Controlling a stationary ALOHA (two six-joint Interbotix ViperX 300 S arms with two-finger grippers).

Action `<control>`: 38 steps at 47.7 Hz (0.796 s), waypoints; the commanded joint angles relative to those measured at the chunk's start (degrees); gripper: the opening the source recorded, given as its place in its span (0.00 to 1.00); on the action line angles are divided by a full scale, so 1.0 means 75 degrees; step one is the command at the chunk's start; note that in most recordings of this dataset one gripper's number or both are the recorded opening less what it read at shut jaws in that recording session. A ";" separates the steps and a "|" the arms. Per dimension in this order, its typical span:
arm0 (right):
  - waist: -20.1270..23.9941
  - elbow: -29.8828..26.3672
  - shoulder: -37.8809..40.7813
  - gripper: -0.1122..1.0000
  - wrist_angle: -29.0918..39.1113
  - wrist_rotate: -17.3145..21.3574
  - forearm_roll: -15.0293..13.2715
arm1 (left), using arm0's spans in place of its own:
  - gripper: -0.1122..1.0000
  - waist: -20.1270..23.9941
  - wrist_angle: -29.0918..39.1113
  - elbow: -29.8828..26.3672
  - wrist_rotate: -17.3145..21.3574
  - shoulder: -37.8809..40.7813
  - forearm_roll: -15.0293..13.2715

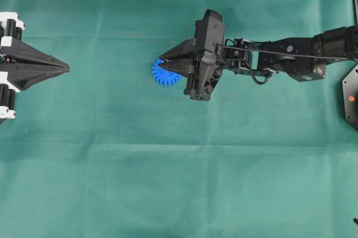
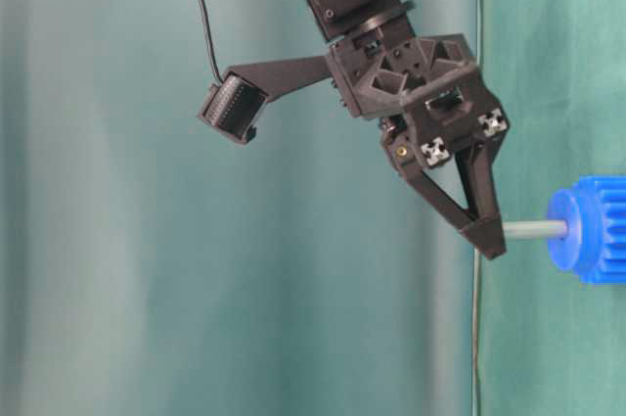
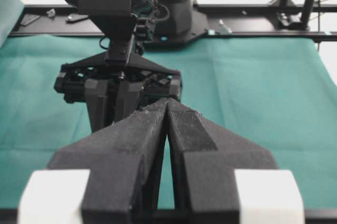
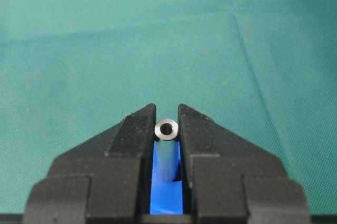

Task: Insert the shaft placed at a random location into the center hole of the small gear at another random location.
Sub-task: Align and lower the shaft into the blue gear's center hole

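The small gear (image 1: 162,77) is bright blue and lies on the green cloth near the middle. My right gripper (image 1: 162,61) hangs over it, shut on the shaft (image 4: 167,129), a thin silvery pin seen end-on between the fingers. In the table-level view the shaft (image 2: 533,230) runs from the gripper's tip (image 2: 486,237) straight to the middle of the gear's hub (image 2: 567,230). The center hole in the shaft's end is open. Blue gear (image 4: 166,195) shows under the pin. My left gripper (image 1: 67,68) rests shut and empty at the far left, its tip (image 3: 167,101) pointing at the right arm.
Green cloth (image 1: 179,182) covers the whole table. A black base with a red dot (image 1: 351,98) sits at the right edge. A black frame rail (image 3: 253,35) runs along the far side of the table, behind the right arm (image 3: 118,76).
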 commanded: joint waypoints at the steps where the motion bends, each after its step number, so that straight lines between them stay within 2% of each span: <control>1: -0.0012 -0.0117 -0.0340 0.22 -0.0035 -0.0152 -0.0012 | 0.10 -0.0012 -0.0070 -0.0105 -0.0012 0.0047 0.0023; 15: -0.0023 -0.0094 -0.0586 0.22 0.0035 -0.0234 -0.0012 | 0.10 -0.0012 -0.0059 -0.0105 -0.0012 0.0047 0.0023; 38: -0.0035 -0.0129 -0.0293 0.22 0.0000 -0.0270 -0.0012 | 0.10 -0.0012 -0.0070 -0.0105 -0.0012 0.0047 0.0023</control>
